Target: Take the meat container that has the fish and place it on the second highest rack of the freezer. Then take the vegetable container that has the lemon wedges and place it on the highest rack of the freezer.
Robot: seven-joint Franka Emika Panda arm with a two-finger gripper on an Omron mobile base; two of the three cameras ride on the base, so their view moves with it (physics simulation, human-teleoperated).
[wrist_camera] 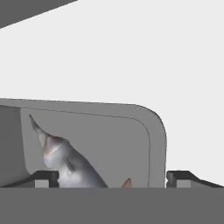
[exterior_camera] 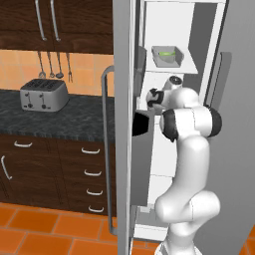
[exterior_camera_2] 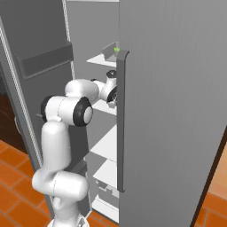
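The meat container (wrist_camera: pixel 109 127) fills the lower half of the hand view, a grey tray with the silvery fish (wrist_camera: pixel 65 164) lying in it. My gripper (wrist_camera: pixel 112 177) is open, low over the tray: one fingertip (wrist_camera: pixel 46 177) is beside the fish and the other sits outside the tray's right wall. The arm reaches into the open freezer (exterior_camera: pixel 164 149) at the level of the second shelf from the top; its hand (exterior_camera: pixel 155 97) is partly hidden by the door. The vegetable container (exterior_camera: pixel 167 55) with green lemon wedges (exterior_camera: pixel 168 54) sits on the top shelf, its corner (exterior_camera_2: pixel 111 51) peeking past the right door.
The freezer's left door (exterior_camera: pixel 124 124) stands open with a dark bin (exterior_camera: pixel 142 124) on its inside and a long bar handle (exterior_camera: pixel 106 149). The right door (exterior_camera_2: pixel 173 111) blocks much of the shelves. A toaster (exterior_camera: pixel 44 94) stands on the dark counter (exterior_camera: pixel 74 119) to the left.
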